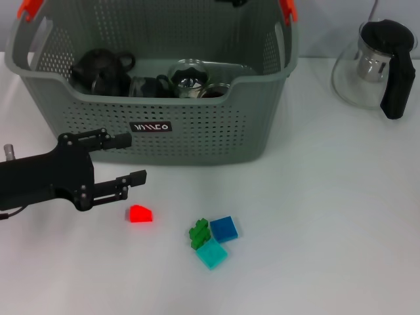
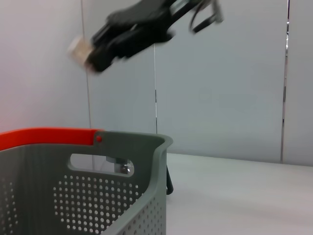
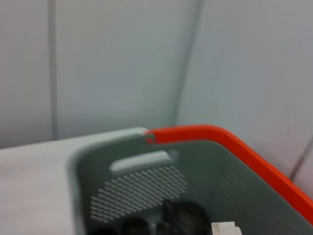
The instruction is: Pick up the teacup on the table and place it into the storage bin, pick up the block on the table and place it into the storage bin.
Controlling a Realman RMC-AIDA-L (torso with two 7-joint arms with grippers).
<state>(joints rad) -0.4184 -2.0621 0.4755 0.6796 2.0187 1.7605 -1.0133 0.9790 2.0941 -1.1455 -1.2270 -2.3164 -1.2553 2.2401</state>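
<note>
Keeping the left hand still near the red block (image 1: 140, 214), fingers spread and holding nothing.

Dark cups lie already in the storage bin (image 1: 197, 134) at the far edge of the tabletop (image 1: 328, 216), so the teacup part seems done. The red block still lies on the tabletop just beside the left hand, nearer the front edge. The right hand is over the bin; it holds something white.
</note>
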